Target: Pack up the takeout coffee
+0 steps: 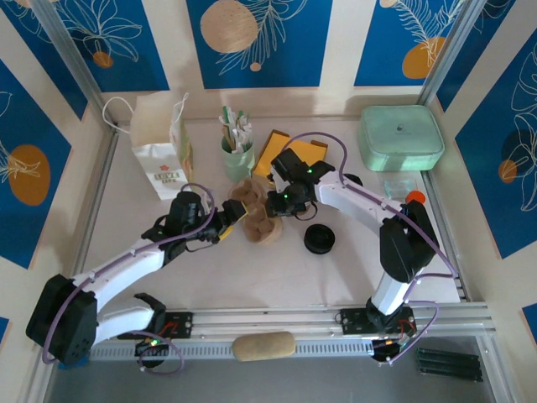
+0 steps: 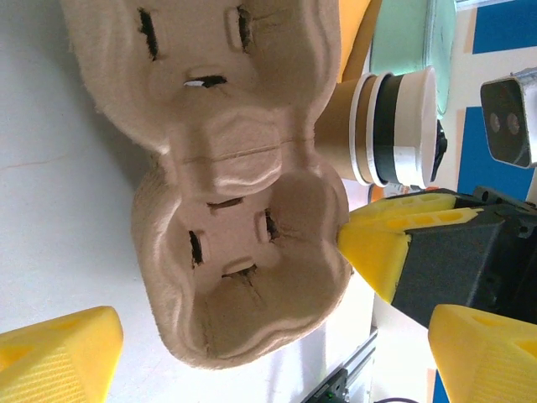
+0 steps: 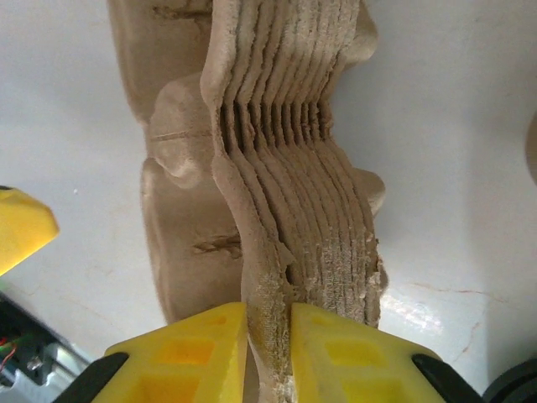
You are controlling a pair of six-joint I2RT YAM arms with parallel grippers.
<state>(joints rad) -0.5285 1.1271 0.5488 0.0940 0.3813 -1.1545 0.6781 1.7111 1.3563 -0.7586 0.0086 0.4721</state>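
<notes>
White table (image 1: 336, 277), blue leaf-print wall panels (image 1: 285, 50) behind. Your takeout coffee (image 2: 377, 126) stands upright beside the pulp carrier (image 2: 243, 252), rim up, long axis vertical. Left fingers (image 2: 59, 357) spread; right fingers (image 3: 201, 353) pinch the pulp carrier's edge.

The white paper bag with a twine handle (image 1: 159, 159) carries a small red star over the words "LOVE LIFE".

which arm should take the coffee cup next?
Left, probably. The left gripper is open and empty, and the cup stands just past the carrier stack from it. The right gripper is pinching that stack's rim and would have to let go first.
</notes>
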